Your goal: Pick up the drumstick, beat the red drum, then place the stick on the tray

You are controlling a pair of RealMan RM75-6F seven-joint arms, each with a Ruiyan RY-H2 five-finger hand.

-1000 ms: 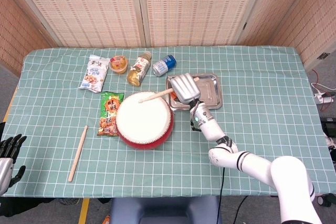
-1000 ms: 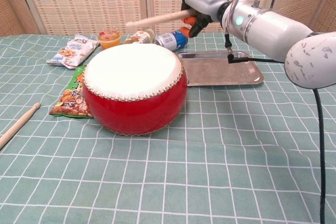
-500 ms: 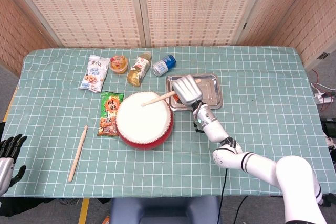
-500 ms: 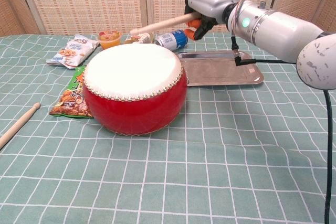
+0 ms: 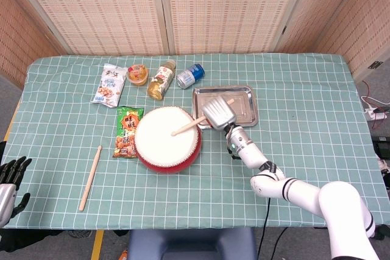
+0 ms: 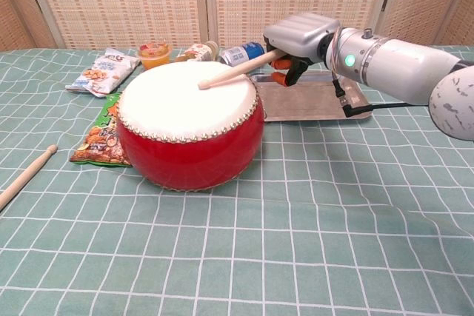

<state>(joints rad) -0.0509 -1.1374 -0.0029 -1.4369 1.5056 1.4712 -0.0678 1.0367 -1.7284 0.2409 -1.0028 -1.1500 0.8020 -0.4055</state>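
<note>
1. Head view puts my left hand (image 5: pixel 9 178) nearest, at the lower left edge off the table, fingers spread, holding nothing.
2. I see a spare stick (image 5: pixel 90 178) lying on the cloth left of the drum.
3. My right hand (image 6: pixel 296 38) grips the drumstick (image 6: pixel 233 70), its tip touching the white skin of the red drum (image 6: pixel 189 127).
4. Beyond sits the tray (image 6: pixel 318 105), then snack packets (image 5: pixel 110 86) and a can (image 5: pixel 190 75).
</note>
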